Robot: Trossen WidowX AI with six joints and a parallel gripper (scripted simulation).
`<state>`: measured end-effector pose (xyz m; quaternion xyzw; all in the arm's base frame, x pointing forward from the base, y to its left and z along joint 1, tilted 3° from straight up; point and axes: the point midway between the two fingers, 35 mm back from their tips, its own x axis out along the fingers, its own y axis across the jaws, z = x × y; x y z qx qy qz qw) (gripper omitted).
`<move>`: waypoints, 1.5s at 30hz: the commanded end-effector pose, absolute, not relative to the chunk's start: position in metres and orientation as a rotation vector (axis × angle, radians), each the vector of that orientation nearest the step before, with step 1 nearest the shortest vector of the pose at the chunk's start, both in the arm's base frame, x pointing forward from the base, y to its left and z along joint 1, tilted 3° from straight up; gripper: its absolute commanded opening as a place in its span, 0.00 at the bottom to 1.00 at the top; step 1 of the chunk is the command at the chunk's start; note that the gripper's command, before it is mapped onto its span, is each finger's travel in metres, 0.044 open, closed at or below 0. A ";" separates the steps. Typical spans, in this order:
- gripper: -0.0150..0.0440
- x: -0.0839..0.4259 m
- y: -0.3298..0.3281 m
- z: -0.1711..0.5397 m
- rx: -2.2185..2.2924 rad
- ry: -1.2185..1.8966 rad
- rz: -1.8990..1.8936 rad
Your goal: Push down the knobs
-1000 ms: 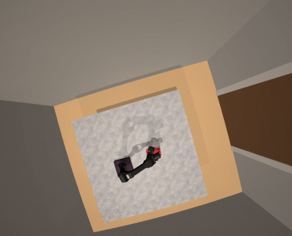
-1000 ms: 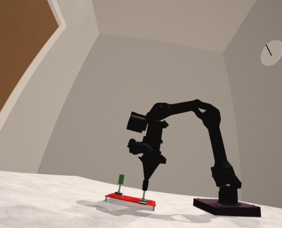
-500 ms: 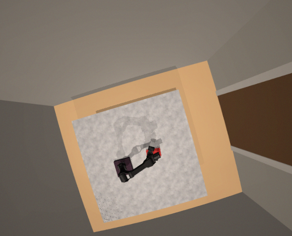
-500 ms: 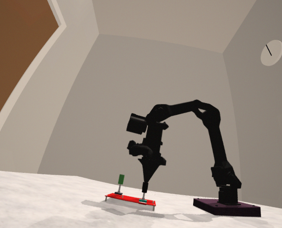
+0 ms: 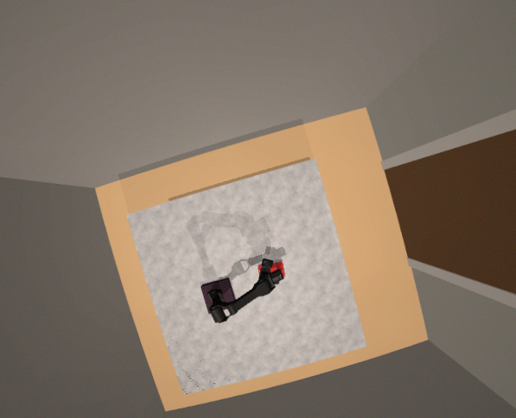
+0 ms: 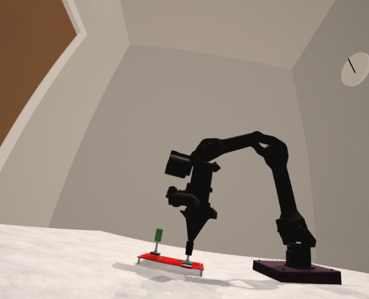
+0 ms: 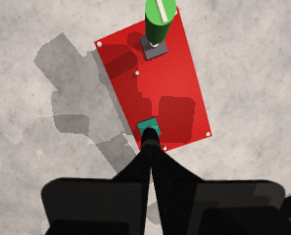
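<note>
The red circuit board (image 5: 279, 268) (image 6: 172, 260) (image 7: 171, 73) stands on short legs. A green knob (image 6: 158, 235) (image 7: 158, 30) with a white line on top sits high on its shaft, with bare shaft between it and the dark grey potentiometer (image 6: 154, 253) (image 7: 160, 51). A black knob (image 6: 189, 248) (image 7: 150, 136) is over the teal potentiometer (image 6: 186, 263) (image 7: 143, 125); a short length of shaft (image 6: 188, 258) shows between them. My gripper (image 6: 191, 240) (image 7: 150, 149) is shut with nothing between its fingers. Its tips are at the black knob's top; whether they touch is hard to tell.
The arm's dark purple base (image 5: 224, 287) (image 6: 306, 277) stands on the speckled pale table top (image 5: 303, 314). The green knob stands up at the board's far end from my gripper. The arm's shadow falls across the board and table.
</note>
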<state>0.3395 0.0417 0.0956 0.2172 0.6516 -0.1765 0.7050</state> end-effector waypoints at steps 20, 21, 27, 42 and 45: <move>0.25 0.343 0.042 0.076 0.482 1.463 -0.404; 0.25 0.343 0.042 0.076 0.482 1.463 -0.404; 0.25 0.343 0.042 0.076 0.482 1.463 -0.404; 0.25 0.343 0.042 0.075 0.482 1.463 -0.404; 0.25 0.343 0.042 0.075 0.482 1.463 -0.404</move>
